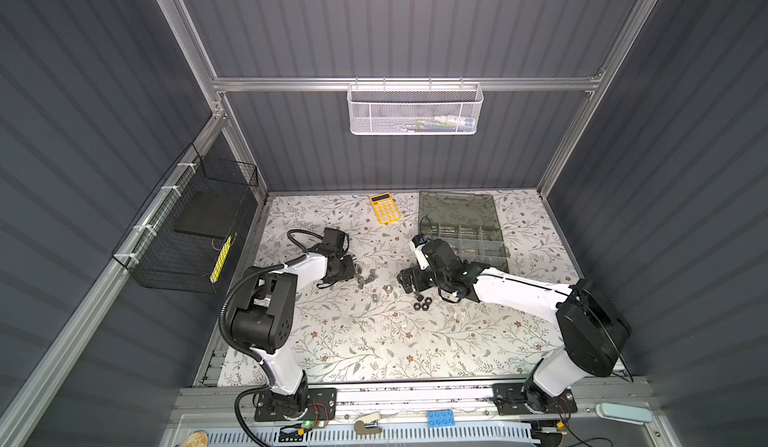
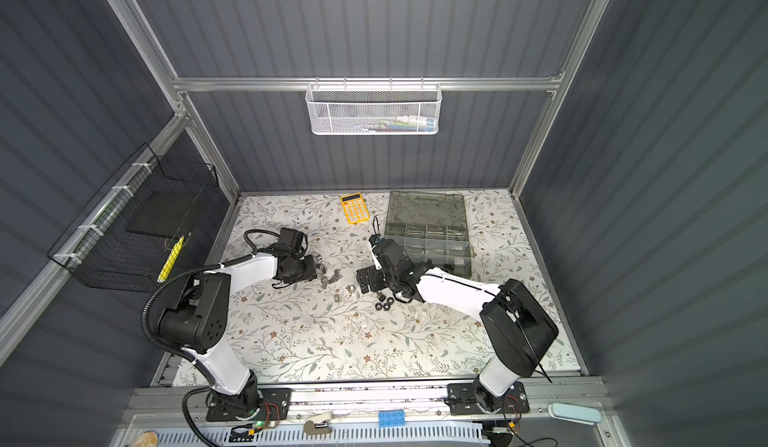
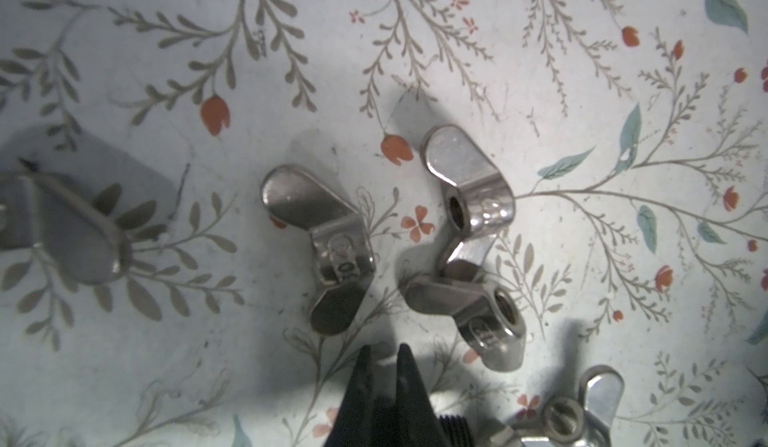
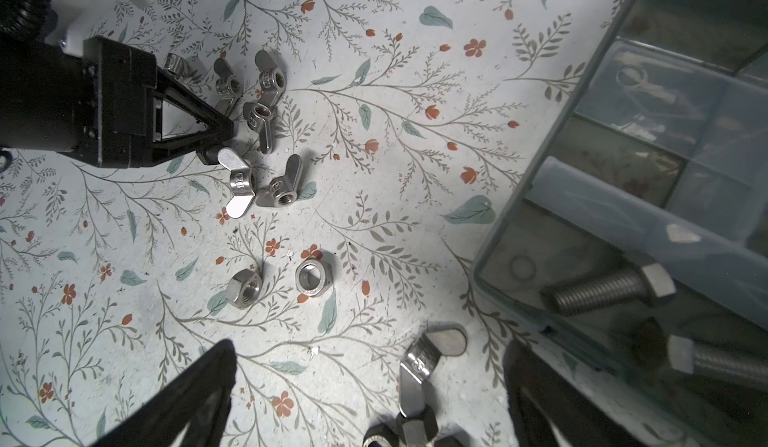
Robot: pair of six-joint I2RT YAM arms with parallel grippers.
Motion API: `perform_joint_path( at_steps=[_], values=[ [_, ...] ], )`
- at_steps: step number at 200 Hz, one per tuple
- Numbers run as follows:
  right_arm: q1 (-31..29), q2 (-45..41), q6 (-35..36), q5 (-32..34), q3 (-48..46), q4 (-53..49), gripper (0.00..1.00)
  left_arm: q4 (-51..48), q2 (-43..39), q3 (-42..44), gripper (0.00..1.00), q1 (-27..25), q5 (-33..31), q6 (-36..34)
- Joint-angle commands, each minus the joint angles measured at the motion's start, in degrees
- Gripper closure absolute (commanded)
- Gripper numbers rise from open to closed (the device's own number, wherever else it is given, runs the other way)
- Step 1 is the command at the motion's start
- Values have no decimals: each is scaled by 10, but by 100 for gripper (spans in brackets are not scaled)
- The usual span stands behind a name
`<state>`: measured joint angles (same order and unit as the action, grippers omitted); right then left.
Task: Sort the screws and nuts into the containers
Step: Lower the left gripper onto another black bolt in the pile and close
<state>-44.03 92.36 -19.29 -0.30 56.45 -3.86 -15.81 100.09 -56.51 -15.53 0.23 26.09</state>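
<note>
Nuts (image 3: 478, 191): loose on counter (image 3: 582, 91), well apart from organizer box (image 1: 457, 210). With left end effector (image 3: 384, 359), even farther from box, clenched on nothing visible, reopen, straddle one wing, pinch firmly. Keep right end effector (image 4: 368, 353), released wide, nearer box, clear.

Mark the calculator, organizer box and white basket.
calculator (image 1: 386, 211), in a top view, on its keypad
organizer box (image 1: 457, 210), in a top view, on its open lid
white basket (image 1: 386, 112), in a top view, on its front mesh
</note>
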Motion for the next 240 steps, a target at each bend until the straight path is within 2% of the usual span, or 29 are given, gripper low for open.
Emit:
perform_joint_path(
  at_steps=[1,186,195,209,223,240],
  values=[
    [-2,-6,-3,2,-2,6,1,-11,-21,6,94,3,9,0],
    [-2,-2,-4,0,-1,6,1,-28,-57,4,95,2,17,-2],
    [-2,-2,-4,0,-1,5,1,-29,-60,5,94,2,19,0],
    [-2,-2,-4,-1,0,5,1,-33,-66,7,87,2,20,0],
    [-2,-3,-4,-1,0,5,1,-34,-72,10,97,-2,20,-1],
    [-2,-2,-5,-1,0,5,1,-34,-77,13,97,-4,20,-1]
  ],
)
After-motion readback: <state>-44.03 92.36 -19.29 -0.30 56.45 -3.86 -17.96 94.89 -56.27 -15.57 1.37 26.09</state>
